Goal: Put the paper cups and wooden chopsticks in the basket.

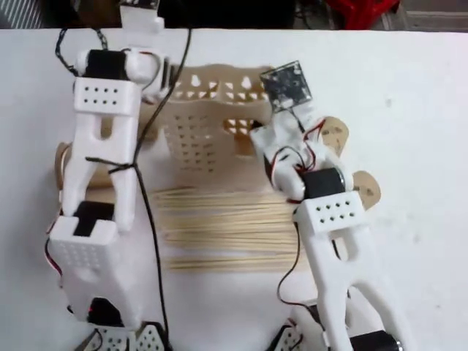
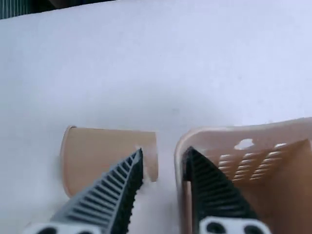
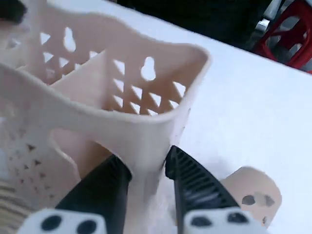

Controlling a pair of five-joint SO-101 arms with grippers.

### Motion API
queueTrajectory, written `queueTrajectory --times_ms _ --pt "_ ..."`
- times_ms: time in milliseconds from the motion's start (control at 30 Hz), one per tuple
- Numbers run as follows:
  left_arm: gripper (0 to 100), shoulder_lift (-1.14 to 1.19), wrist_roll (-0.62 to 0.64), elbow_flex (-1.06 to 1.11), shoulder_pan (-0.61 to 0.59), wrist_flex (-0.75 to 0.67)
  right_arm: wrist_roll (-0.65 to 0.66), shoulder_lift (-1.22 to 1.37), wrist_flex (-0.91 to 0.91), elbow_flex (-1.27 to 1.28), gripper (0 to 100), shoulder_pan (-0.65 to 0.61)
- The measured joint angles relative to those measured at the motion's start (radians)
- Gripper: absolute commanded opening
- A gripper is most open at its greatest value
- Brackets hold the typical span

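Chopsticks (image 1: 219, 227) loose in high view, L pincer (image 2: 164, 152) apart by lying cup (image 2: 102, 151), R pincer (image 3: 145, 155) clamped on basket (image 3: 122, 122)

i see bright, even light from overhead; the white table (image 1: 417, 110) glares, nearly featureless; only soft, faint shadows lie beside the basket (image 3: 122, 122) and under the lying paper cup (image 2: 97, 151); the room beyond the table is dark

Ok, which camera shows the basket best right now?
The right wrist view: the basket is close, its near wall, divider and cut-outs plain, with the right claw closed on the wall. The high view shows it from above, partly under the right arm. The left wrist view catches one corner.
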Motion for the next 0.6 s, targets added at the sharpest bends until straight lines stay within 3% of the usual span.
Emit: queueTrajectory --times_ms 133,600 --pt "1 0.0 -0.046 0.0 -0.003 0.015 0.003 0.002 -0.144 0.0 1.8 0.009" --pt "2 -0.002 -0.057 -0.006 0.002 -0.101 0.002 0.052 -0.222 0.011 1.8 -0.02"
